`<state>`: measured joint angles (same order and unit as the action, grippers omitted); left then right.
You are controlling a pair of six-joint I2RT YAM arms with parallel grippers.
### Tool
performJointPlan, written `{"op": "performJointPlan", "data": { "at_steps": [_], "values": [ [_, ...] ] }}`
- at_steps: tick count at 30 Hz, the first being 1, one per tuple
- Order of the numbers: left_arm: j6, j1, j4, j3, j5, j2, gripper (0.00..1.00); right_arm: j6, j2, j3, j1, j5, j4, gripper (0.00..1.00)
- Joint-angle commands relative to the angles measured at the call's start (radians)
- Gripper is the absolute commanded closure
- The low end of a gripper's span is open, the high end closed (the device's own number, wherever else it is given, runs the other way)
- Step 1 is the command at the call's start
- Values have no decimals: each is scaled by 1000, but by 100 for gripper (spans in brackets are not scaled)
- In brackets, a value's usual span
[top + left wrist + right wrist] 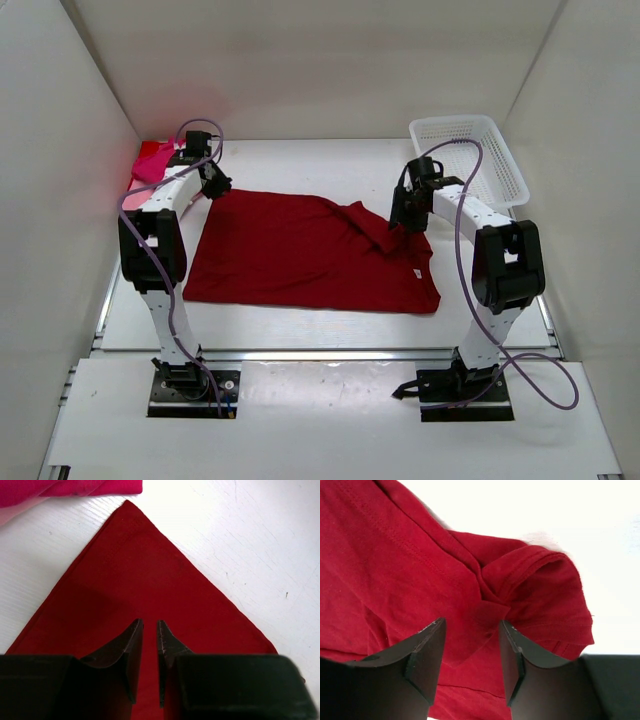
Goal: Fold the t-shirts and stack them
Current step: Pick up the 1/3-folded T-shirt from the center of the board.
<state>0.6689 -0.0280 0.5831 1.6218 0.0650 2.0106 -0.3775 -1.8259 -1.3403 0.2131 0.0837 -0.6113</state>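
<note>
We see the white table (300,330) with the dark crimson t-shirt (300,255) spread nearly flat at its centre, the right sleeve bunched. The white mesh basket (510,165) stands at the far right corner. A hot pink t-shirt (150,160) lies heaped at the far left corner, a pale pink t-shirt (135,190) edging it. The right gripper (472,625) hangs over the bunched sleeve, jaws spread around a ridge of cloth. The left gripper (150,625) sits over the crimson shirt's far left corner, jaws a slit apart; they pinch no cloth.
</note>
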Motion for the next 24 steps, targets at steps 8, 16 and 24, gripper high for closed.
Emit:
{"op": "performJointPlan", "data": {
  "at_steps": [8, 16, 24],
  "values": [
    [-12, -6, -9, 9, 3, -6, 72, 0, -30, -7, -35, -16, 33, 54],
    [-9, -7, -9, 18, 7, -3, 73, -3, -32, 9, -29, 62, 96, 67],
    [-12, 2, -9, 9, 4, -6, 73, -9, -36, -19, -40, 79, 96, 92]
  ]
}}
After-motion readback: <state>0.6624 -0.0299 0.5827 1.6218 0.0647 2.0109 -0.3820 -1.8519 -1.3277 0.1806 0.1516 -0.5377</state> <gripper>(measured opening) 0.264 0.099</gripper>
